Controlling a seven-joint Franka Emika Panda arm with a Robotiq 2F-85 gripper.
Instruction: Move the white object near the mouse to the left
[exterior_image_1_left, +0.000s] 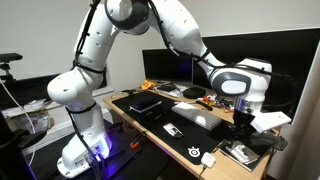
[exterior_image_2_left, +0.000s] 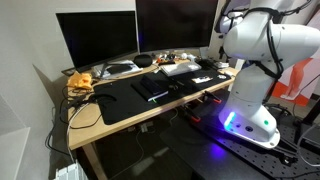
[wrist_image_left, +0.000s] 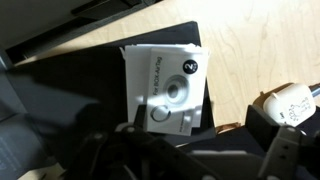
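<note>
The small flat white object (wrist_image_left: 289, 104) lies on the bare wood at the right edge of the wrist view, just beyond my right finger; it also shows in an exterior view (exterior_image_1_left: 272, 119) beside the gripper. The rounded white mouse (exterior_image_1_left: 207, 158) sits at the near end of the black desk mat. My gripper (exterior_image_1_left: 243, 133) hangs low over a larger white package (wrist_image_left: 165, 88) on a separate black folder. In the wrist view the gripper (wrist_image_left: 180, 140) has its fingers wide apart with nothing between them. In the exterior view from the robot's side, the robot body hides the gripper and the mouse.
A long white keyboard (exterior_image_1_left: 197, 117) and a flat black device (exterior_image_1_left: 146, 102) lie on the black mat (exterior_image_2_left: 125, 100). Two monitors (exterior_image_2_left: 97, 38) stand along the desk's back edge. Orange clutter (exterior_image_2_left: 80, 82) sits at one end. The desk edge is close to the gripper.
</note>
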